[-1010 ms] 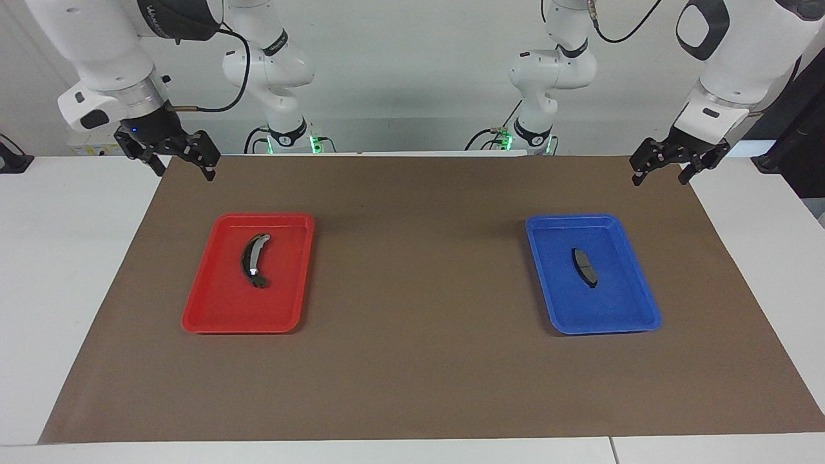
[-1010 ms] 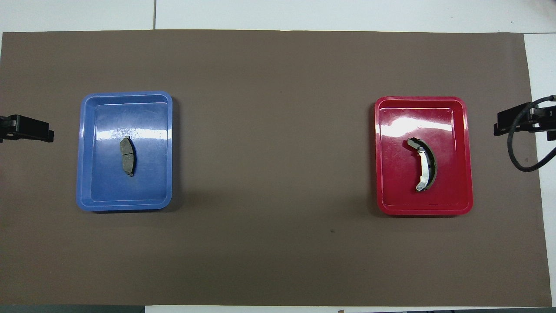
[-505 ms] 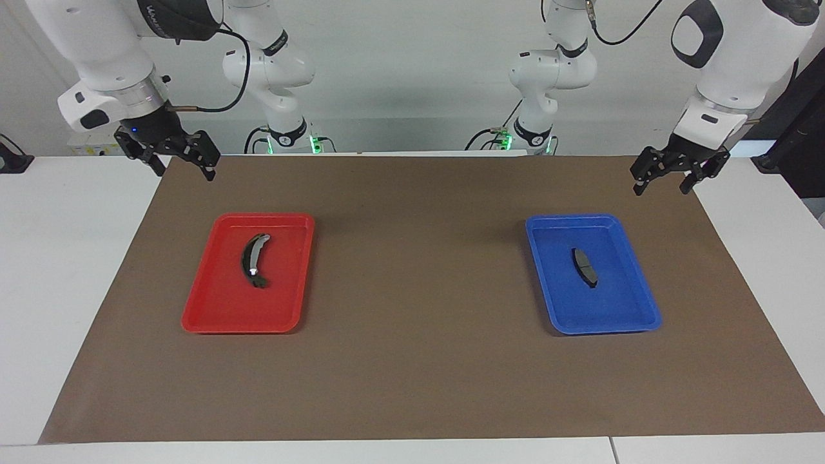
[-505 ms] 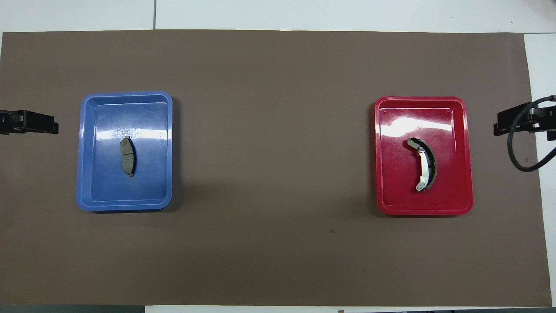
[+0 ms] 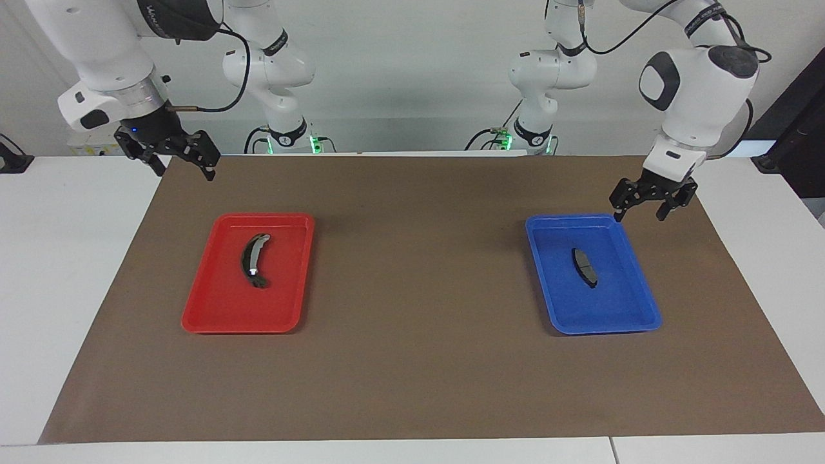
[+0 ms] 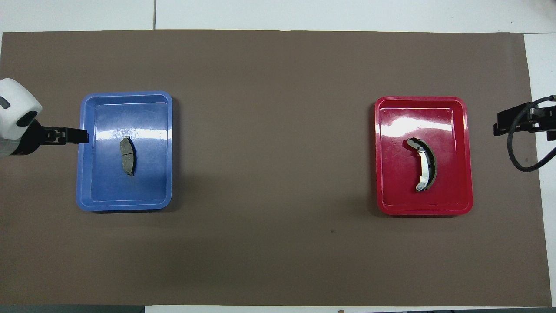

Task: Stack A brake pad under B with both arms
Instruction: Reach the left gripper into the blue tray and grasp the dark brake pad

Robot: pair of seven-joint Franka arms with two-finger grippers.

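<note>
The A brake pad (image 5: pixel 584 267) (image 6: pixel 127 156), a short flat dark pad, lies in the middle of the blue tray (image 5: pixel 606 327) (image 6: pixel 124 205). B (image 5: pixel 254 260) (image 6: pixel 425 164), the long curved shoe with a silver strip, lies in the red tray (image 5: pixel 238 326) (image 6: pixel 423 211). My left gripper (image 5: pixel 638 216) (image 6: pixel 82 137) hangs open and empty in the air over the blue tray's rim on the left arm's side. It touches neither tray nor pad. Above the mat's side edge at the right arm's end, my right gripper (image 5: pixel 184 173) (image 6: pixel 498 126) waits open and empty, away from the red tray.
A brown mat (image 5: pixel 412 374) (image 6: pixel 273 130) covers most of the white table, with the two trays far apart on it. A black cable (image 6: pixel 519 152) loops beside the right gripper.
The left arm has swung in and come down, bringing its gripper from just inside the mat's edge to the blue tray's rim. The right arm, both trays and both parts have stayed put.
</note>
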